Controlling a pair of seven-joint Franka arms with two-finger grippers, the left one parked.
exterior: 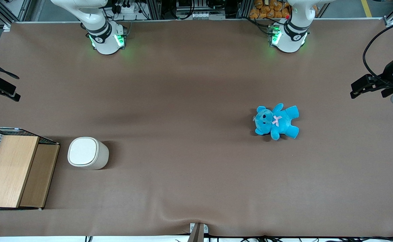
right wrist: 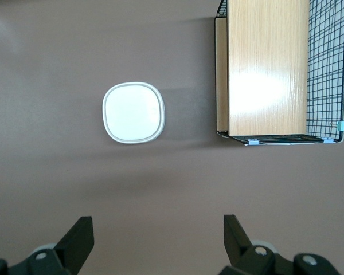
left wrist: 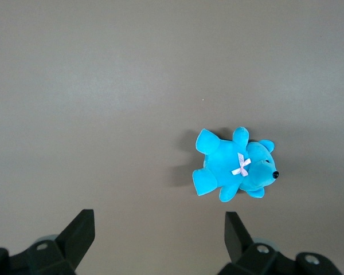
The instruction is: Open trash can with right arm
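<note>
The trash can [exterior: 87, 153] is a small cream-white bin standing upright on the brown table, its paler flip lid down. It also shows from above in the right wrist view [right wrist: 133, 113]. My right gripper [exterior: 13, 91] hangs at the working arm's end of the table, farther from the front camera than the bin and well apart from it. In the right wrist view the gripper [right wrist: 159, 229] is open and empty, with bare table between its fingers [right wrist: 80, 235].
A wooden box [exterior: 11, 168] with a wire-mesh side stands beside the bin, toward the working arm's end; it also shows in the right wrist view [right wrist: 268, 69]. A blue teddy bear [exterior: 276, 121] lies toward the parked arm's end and shows in the left wrist view [left wrist: 235, 166].
</note>
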